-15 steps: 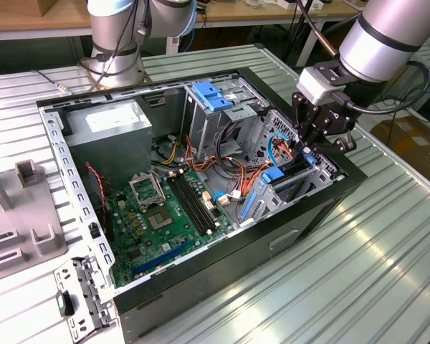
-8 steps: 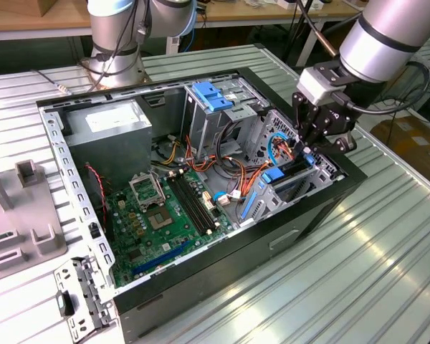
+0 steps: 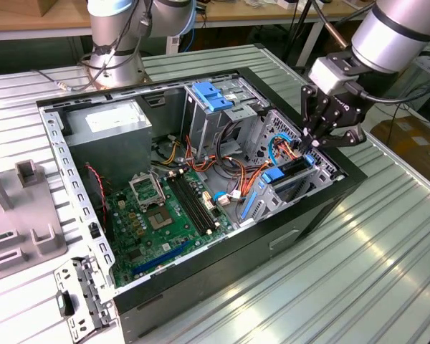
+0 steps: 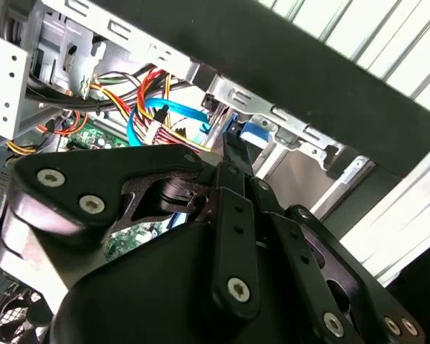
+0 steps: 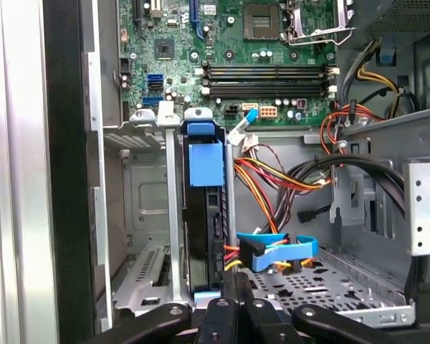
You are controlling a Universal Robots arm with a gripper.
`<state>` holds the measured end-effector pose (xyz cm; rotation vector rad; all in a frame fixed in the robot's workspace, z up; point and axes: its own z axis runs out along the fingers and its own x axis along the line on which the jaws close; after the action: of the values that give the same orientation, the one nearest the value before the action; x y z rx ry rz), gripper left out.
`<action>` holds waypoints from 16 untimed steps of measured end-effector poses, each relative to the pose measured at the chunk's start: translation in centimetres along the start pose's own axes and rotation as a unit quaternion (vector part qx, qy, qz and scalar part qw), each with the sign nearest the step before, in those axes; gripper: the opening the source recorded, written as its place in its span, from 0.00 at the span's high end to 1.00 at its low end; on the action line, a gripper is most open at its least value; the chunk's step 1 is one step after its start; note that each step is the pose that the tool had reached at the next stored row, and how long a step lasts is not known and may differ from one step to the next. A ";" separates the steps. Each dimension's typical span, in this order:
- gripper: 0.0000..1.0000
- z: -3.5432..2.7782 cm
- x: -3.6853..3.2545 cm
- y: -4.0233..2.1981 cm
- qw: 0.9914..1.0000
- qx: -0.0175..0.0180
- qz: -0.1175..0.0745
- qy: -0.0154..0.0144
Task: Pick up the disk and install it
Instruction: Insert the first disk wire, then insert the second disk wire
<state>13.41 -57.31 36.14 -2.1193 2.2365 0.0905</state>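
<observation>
Claw [image 3: 312,141] pinched narrow near the upper edge of the disk [image 5: 203,236], which stands on edge in its bay at the case's [image 3: 272,240] front corner; it looks stiff, weighty, best gripped by its rails.

You are viewing one open computer case [image 3: 222,247], one motherboard [image 3: 158,218], one disk [image 5: 203,236], one gripper [image 3: 312,140], two robot arms.
</observation>
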 end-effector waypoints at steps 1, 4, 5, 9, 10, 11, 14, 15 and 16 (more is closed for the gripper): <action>0.89 -0.27 -0.03 -0.24 1.000 -0.001 0.000 0.000; 0.89 -0.82 -0.10 -0.60 1.000 -0.003 0.000 -0.001; 0.89 -0.91 -0.11 -0.63 1.000 -0.003 0.000 -0.001; 0.89 -0.93 -0.12 -0.66 1.000 -0.003 0.000 -0.001; 0.89 -0.93 -0.12 -0.66 1.000 -0.003 0.000 -0.001; 0.89 -0.93 -0.12 -0.66 1.000 -0.003 0.000 -0.001; 0.89 -0.93 -0.12 -0.66 1.000 -0.003 0.000 -0.001; 0.89 -0.93 -0.11 -0.66 1.000 -0.003 0.000 -0.001; 0.89 -0.93 -0.11 -0.66 1.000 -0.003 0.000 -0.002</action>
<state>14.07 -57.31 37.07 -2.1200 2.2378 0.1002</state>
